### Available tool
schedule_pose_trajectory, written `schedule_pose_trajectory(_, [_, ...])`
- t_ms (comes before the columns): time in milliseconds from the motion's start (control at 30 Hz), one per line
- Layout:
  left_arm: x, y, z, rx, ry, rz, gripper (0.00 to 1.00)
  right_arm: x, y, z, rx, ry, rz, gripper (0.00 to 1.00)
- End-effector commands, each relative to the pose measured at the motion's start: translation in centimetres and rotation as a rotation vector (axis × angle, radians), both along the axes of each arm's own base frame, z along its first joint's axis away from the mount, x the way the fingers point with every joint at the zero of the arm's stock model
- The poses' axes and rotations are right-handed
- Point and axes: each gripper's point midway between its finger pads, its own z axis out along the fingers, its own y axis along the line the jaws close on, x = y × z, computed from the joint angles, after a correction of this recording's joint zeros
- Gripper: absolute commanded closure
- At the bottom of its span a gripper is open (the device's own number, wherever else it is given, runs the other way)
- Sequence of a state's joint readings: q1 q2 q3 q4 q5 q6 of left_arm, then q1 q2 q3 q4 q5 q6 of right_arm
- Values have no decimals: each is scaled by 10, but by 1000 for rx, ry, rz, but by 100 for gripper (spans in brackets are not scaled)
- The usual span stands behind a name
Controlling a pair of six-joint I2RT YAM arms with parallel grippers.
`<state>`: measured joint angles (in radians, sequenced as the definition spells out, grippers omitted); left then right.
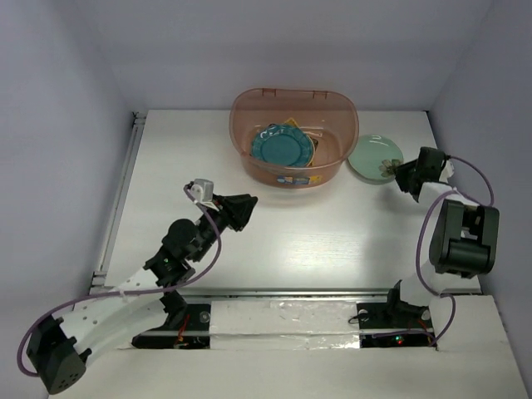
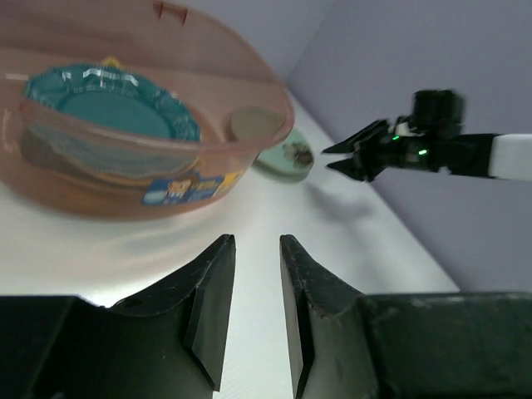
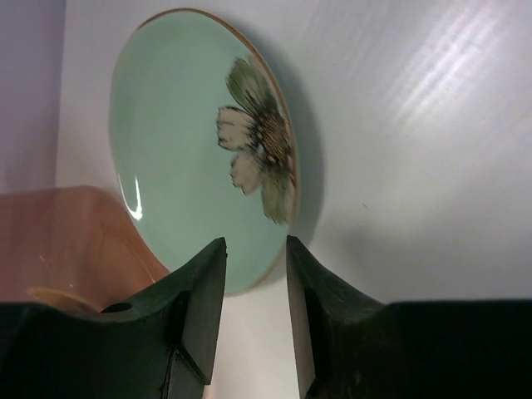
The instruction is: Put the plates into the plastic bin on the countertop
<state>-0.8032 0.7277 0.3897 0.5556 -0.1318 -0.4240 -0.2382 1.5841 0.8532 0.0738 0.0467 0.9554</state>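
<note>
The pale green plate (image 1: 376, 156) lies flat on the table (image 1: 332, 241), in the upper right of the top view, just beside the right end of the plastic bin (image 1: 249, 166). It looks like the only plate left outside. The teal plate (image 1: 281, 149) sits on top of others inside the bin. The right gripper (image 1: 405, 176) is near the green plate's lower right edge, with its jaws a little apart and nothing between them. In the right wrist view the plate's rim is just past the fingertips (image 3: 208, 266). To do this well, I think the gripper should go low, put one finger under the rim and one on top, then squeeze. The plate is thin and smooth, so it may skid away if pushed. Next, lift it over the bin's rim and set it down softly on the teal plate. The left gripper (image 1: 247, 202) hangs left of the middle, jaws a little apart and empty.
</note>
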Motion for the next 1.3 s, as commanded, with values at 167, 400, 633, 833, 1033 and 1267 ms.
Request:
schedule_pose_trajectory(167, [-14, 18, 36, -111, -92, 20, 72, 24, 0, -17, 70, 149, 21, 58])
schedule_pose_trajectory(400, [-16, 19, 38, -122, -92, 19, 72, 12, 8, -18, 113, 163, 12, 44])
schedule_pose_trajectory(633, [-15, 27, 40, -137, -96, 53, 72, 21, 3, -23, 81, 252, 60, 22])
schedule_pose_trajectory(833, [-11, 26, 35, -127, -85, 65, 71, 28, -6, -27, 78, 256, -8, 19])
schedule_pose_trajectory(1033, [-7, 23, 29, -113, -73, 70, 71, 35, -9, -33, 90, 229, -35, 15])
schedule_pose_trajectory(1267, [-4, 21, 25, -100, -63, 74, 71, 42, -12, -37, 79, 260, -25, 23])
